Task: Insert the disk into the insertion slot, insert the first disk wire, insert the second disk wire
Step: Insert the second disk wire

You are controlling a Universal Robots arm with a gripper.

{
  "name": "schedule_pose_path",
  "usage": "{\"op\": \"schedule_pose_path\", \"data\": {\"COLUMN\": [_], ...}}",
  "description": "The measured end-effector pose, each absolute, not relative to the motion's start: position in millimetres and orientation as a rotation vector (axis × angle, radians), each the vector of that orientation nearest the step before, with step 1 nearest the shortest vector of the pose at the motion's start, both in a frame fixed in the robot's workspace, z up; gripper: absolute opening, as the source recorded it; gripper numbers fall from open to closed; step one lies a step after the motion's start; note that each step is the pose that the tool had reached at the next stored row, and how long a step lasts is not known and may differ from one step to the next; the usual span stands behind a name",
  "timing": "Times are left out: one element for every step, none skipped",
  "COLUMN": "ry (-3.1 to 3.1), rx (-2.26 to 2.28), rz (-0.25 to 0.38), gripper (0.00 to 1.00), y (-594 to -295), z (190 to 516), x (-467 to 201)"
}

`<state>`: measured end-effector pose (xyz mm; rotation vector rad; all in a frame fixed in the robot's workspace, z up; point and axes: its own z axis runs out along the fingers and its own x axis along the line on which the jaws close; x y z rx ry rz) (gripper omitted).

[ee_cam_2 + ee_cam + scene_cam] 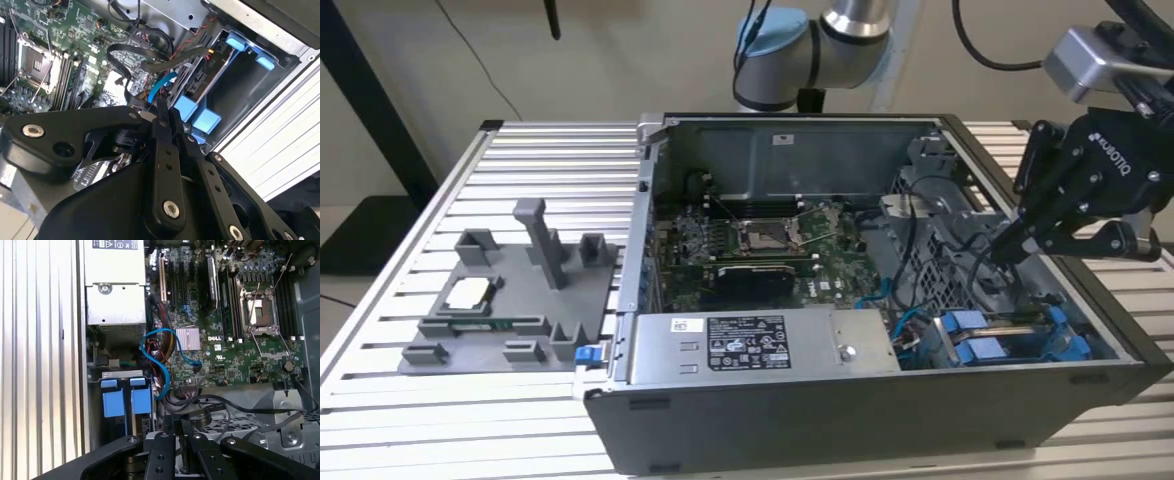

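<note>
The disk sits in its slot at the lower right of the exterior view, inside the open computer case, its blue carrier tabs showing. The gripper hangs just above it at the right of the frame, jaws pinched together on a thin black wire (as far as I can judge). That wire looks light and floppy; best gripped near its plug.

Even, bright indoor light; soft shadows inside case; slight blur.
</note>
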<state>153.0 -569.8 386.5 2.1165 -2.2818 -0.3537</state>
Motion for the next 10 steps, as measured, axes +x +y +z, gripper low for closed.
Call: {"op": "schedule_pose_path", "data": {"ry": [-2.282, -2.282, -2.283, -2.283, -2.283, -2.284, -2.284, -2.284, -2.284, -2.284], "rx": [2.117, 2.117, 2.118, 2.118, 2.119, 2.119, 2.120, 2.120, 2.120, 2.120], "rz": [-0.355, -0.356, -0.357, -0.358, -0.359, -0.361, -0.362, -0.362, -0.362, -0.362], "gripper": [0.16, 0.16, 0.16, 0.16, 0.16, 0.16, 0.16, 0.16, 0.16, 0.16], "y": [-569.8, -569.8, -569.8, -569.8, -569.8, -569.8, -569.8, -569.8, -569.8, -569.8], "z": [386.5, 386.5, 386.5, 386.6, 386.6, 386.5, 386.5, 386.5, 386.5, 386.5], "x": [153.0, 152.9, 152.9, 153.0, 153.0, 152.9, 153.0, 152.9, 152.9, 152.9]}}
